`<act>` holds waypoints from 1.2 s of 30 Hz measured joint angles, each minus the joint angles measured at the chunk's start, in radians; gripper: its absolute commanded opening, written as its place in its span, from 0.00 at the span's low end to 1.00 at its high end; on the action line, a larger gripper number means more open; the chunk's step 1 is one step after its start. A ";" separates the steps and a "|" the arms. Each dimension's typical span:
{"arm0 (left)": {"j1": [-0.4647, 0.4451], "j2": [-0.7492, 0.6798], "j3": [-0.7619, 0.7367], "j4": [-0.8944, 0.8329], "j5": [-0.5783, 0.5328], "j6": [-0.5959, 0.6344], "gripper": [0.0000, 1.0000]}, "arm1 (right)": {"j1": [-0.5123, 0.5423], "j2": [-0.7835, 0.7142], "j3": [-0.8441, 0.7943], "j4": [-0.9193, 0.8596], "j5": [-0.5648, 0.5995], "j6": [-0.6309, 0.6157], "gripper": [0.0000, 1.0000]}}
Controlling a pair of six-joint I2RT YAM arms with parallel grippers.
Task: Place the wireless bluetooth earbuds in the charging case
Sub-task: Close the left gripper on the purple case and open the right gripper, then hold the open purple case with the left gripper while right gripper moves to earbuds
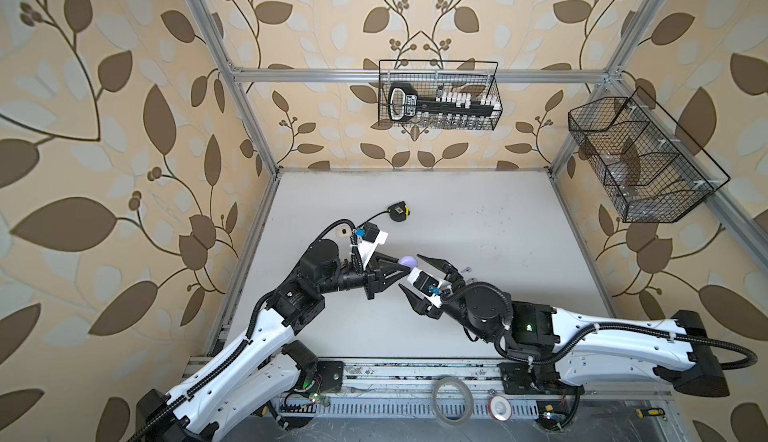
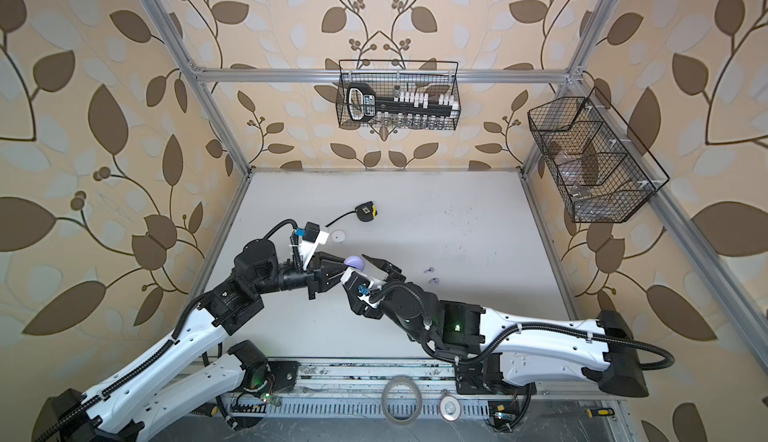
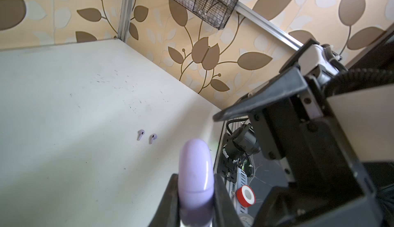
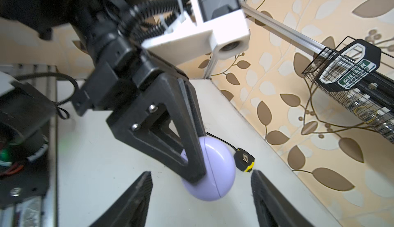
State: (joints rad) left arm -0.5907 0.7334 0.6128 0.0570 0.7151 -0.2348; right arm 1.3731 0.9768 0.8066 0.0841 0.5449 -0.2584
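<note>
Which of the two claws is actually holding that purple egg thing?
The left gripper: its jaws are clamped on the lavender case. The right gripper stands open and empty, facing it.

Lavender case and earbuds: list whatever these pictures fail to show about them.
Lavender case: far face hidden behind the left gripper in the right wrist view; base cut off by the left wrist view's edge.
Lavender earbuds: too small everywhere to tell left from right.
White round object: too small in a top view to identify.
</note>
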 measured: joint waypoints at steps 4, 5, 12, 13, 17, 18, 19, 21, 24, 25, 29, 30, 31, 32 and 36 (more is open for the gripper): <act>0.000 -0.081 -0.091 0.060 0.064 0.093 0.00 | 0.019 -0.125 -0.016 -0.012 -0.011 0.079 0.60; 0.000 -0.099 -0.113 0.078 0.078 0.113 0.00 | 0.019 -0.151 -0.028 -0.007 -0.015 0.097 0.60; -0.013 -0.145 -0.193 0.187 0.176 0.210 0.00 | 0.019 -0.134 -0.079 0.030 -0.071 0.195 0.56; -0.013 -0.147 -0.194 0.194 0.186 0.220 0.00 | 0.019 -0.114 -0.079 0.033 -0.080 0.207 0.56; -0.013 -0.150 -0.194 0.210 0.203 0.242 0.00 | 0.019 -0.048 -0.079 0.039 -0.093 0.235 0.55; -0.013 -0.150 -0.194 0.209 0.203 0.245 0.00 | 0.019 -0.039 -0.079 0.040 -0.092 0.239 0.54; -0.013 -0.150 -0.194 0.208 0.203 0.249 0.00 | 0.019 -0.031 -0.079 0.040 -0.089 0.243 0.54; -0.013 -0.148 -0.194 0.206 0.202 0.254 0.00 | 0.019 -0.029 -0.079 0.040 -0.082 0.248 0.53; -0.013 -0.148 -0.194 0.206 0.202 0.257 0.00 | 0.021 -0.034 -0.079 0.041 -0.077 0.257 0.50; -0.013 -0.146 -0.194 0.207 0.203 0.258 0.00 | 0.020 -0.037 -0.079 0.041 -0.077 0.262 0.48; -0.019 -0.139 -0.194 0.203 0.211 0.261 0.00 | -0.002 -0.050 -0.079 0.049 -0.061 0.288 0.44; -0.021 -0.138 -0.194 0.201 0.217 0.261 0.00 | -0.008 -0.052 -0.079 0.050 -0.055 0.293 0.44; -0.026 -0.138 -0.194 0.202 0.218 0.262 0.00 | -0.015 -0.053 -0.079 0.049 -0.055 0.301 0.44; -0.025 -0.138 -0.194 0.201 0.218 0.262 0.00 | -0.016 -0.053 -0.079 0.050 -0.054 0.309 0.45; -0.026 -0.139 -0.194 0.200 0.219 0.264 0.00 | -0.026 -0.053 -0.079 0.051 -0.045 0.345 0.48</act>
State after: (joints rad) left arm -0.6167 0.5941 0.4191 0.2573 0.9344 0.0292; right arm 1.3472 0.9241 0.7277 0.1349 0.4999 0.0864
